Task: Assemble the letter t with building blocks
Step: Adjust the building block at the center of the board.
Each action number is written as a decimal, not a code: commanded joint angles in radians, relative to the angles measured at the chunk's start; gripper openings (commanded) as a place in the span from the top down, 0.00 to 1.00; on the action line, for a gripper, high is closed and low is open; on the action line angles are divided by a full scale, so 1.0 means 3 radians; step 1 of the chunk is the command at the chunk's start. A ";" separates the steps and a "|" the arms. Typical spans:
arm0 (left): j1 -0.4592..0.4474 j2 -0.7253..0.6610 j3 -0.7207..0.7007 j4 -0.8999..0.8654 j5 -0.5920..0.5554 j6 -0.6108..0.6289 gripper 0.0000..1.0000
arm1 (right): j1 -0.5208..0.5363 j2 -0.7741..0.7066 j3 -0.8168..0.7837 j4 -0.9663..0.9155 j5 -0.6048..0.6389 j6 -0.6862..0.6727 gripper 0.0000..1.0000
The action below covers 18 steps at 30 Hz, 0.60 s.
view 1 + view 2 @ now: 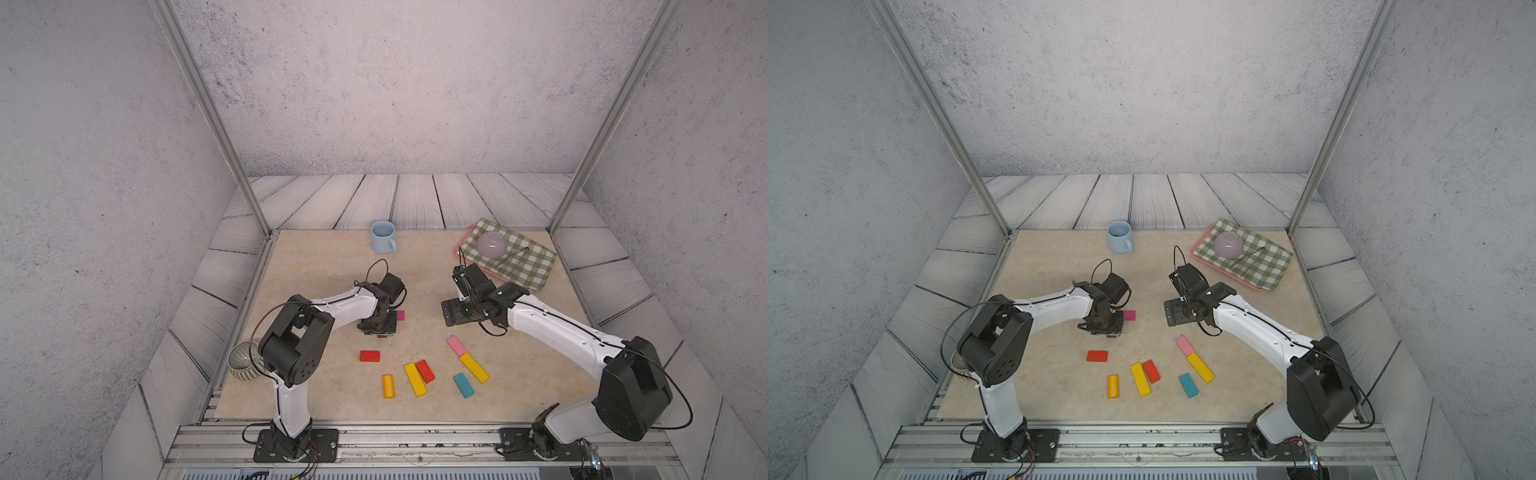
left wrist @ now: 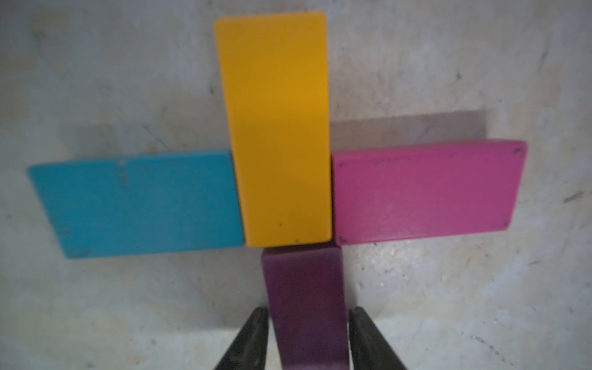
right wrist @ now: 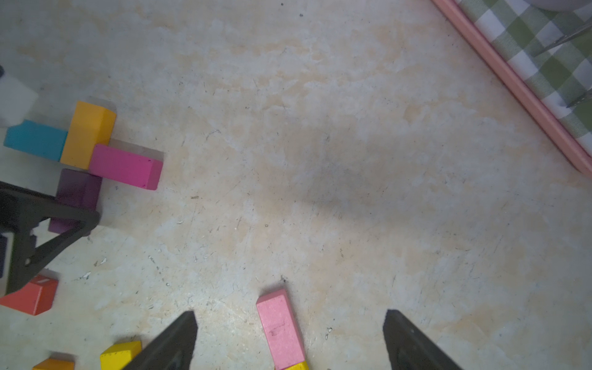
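Blocks [image 1: 400, 315] — four sit joined flat on the counter [image 1: 324, 257], left of centre. The teal block [image 2: 134, 205] and magenta block [image 2: 426, 192] touch the long sides of an orange block [image 2: 275, 128], and the purple block [image 2: 304, 282] sits at its end. Left hand [image 2: 306, 309]: fingers just beside both sides of the purple one, can't tell if they pinch it. Right hand [image 3: 290, 312]: spread wide, holding nothing, near the pink block [image 3: 280, 330]. The other loose ones lie toward the counter's front edge — red block [image 1: 369, 356] nearest the cross.
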 commanded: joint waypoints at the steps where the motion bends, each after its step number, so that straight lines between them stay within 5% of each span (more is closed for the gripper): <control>1: -0.0008 0.0059 0.0036 -0.0036 -0.0033 -0.0045 0.57 | -0.0011 0.0051 0.0036 -0.0082 -0.0056 0.0068 0.07; 18: 0.0029 0.0051 0.0041 -0.0056 -0.0085 -0.0142 0.65 | -0.0013 0.0092 0.0057 -0.0098 -0.0139 0.0053 0.07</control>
